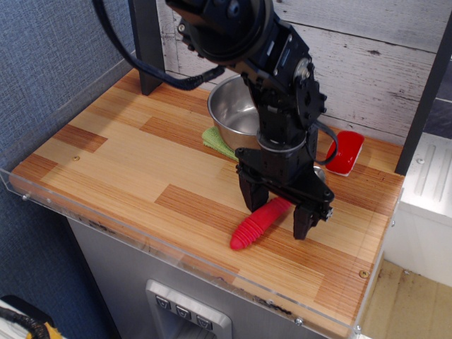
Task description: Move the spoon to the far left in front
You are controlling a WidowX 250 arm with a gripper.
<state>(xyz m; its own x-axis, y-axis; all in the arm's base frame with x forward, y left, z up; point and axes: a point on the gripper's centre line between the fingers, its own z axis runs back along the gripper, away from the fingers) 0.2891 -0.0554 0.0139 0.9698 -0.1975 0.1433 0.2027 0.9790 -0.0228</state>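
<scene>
Risk noted: the gripper (pixel 281 212) stands with fingers spread astride the upper part of the spoon (pixel 258 222)'s ribbed red handle, pinching nothing; closing near that end could let the rounded handle pivot or roll out. The spoon lies flat at front right of the wooden tabletop (pixel 127 162), long axis diagonal, handle tip toward front-left, metal bowl hidden behind the gripper.

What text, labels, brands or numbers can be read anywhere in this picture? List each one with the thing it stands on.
None can be read.
The spoon, the red block, the steel bowl and the wooden table bear no lettering.
The gripper and the dark arm above it show no legible marking.
The buttons on the grey panel below the table carry marks too small to read.
</scene>
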